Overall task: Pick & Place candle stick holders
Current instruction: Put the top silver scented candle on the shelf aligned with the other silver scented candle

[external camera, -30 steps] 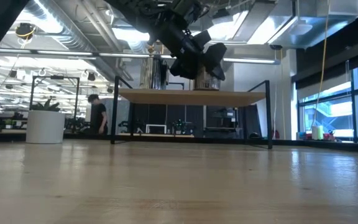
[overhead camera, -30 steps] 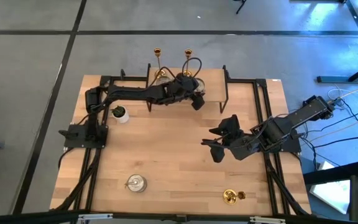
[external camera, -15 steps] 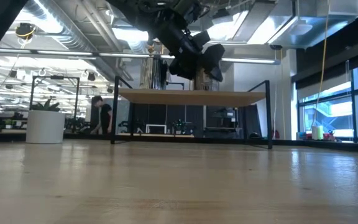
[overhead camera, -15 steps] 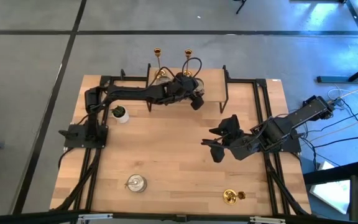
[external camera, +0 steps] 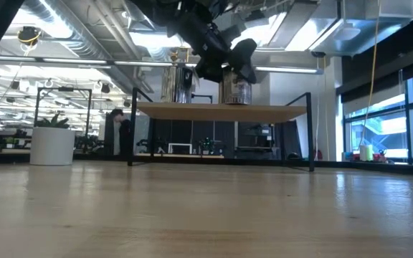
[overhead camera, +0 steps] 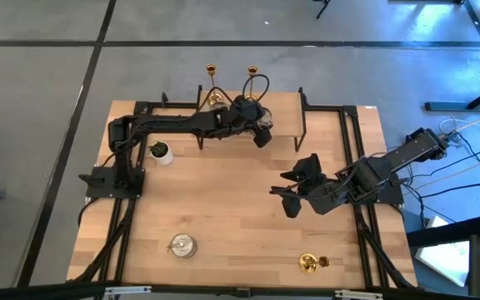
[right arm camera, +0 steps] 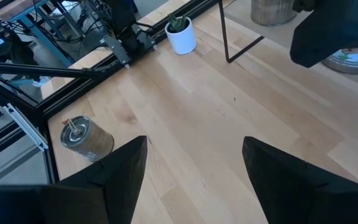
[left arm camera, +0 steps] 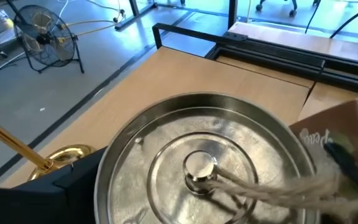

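My left gripper [overhead camera: 259,132] is open over the small wooden shelf [overhead camera: 286,117] at the table's far side. It hovers just above a squat silvery holder [left arm camera: 204,155] that stands on its base on the shelf [external camera: 234,89]. Its fingers [left arm camera: 67,190] are spread beyond the holder's rim. A second silvery holder [external camera: 178,84] and two gold holders [overhead camera: 211,73] [overhead camera: 252,75] also stand on the shelf. A third silvery holder [overhead camera: 182,245] stands upright at the near left. A gold holder [overhead camera: 309,263] lies at the near right. My right gripper [overhead camera: 290,193] is open and empty at the mid right.
A small white pot with a green plant [overhead camera: 162,152] stands at the far left, beside the left arm. The shelf stands on thin black legs [right arm camera: 225,31]. A brown tag on twine [left arm camera: 319,134] lies by the holder under my left gripper. Bare wood lies mid table.
My left gripper has gone up only a little and is still just above the silvery holder on the shelf. The holder stays standing where it was and now shows whole below the gripper in the low view.
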Controlling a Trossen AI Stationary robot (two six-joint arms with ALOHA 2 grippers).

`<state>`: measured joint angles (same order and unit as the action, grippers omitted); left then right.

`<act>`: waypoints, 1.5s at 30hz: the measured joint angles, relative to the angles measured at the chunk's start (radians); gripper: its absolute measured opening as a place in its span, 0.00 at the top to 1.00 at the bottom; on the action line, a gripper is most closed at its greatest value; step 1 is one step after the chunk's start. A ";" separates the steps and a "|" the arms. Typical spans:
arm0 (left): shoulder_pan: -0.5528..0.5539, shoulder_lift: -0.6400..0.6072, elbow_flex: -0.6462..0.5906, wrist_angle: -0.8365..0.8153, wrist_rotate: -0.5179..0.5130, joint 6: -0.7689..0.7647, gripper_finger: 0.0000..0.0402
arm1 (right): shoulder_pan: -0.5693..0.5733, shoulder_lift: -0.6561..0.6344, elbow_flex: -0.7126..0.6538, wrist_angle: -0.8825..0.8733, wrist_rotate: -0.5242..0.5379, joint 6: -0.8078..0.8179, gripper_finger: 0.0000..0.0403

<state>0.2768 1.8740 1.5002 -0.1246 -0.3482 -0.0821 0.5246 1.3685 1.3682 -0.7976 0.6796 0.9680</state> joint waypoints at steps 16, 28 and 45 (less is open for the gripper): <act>0.011 0.000 0.000 -0.007 -0.046 0.085 0.03 | 0.000 0.000 0.000 -0.003 0.000 0.000 0.33; 0.026 -0.013 0.000 -0.018 -0.010 0.084 0.03 | 0.000 0.000 0.000 0.002 0.002 0.000 0.33; 0.025 -0.014 0.000 -0.019 -0.023 0.122 0.03 | 0.000 0.000 0.000 0.001 0.001 0.000 0.33</act>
<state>0.3019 1.8595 1.4998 -0.1432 -0.3714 0.0399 0.5243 1.3685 1.3682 -0.7965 0.6808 0.9680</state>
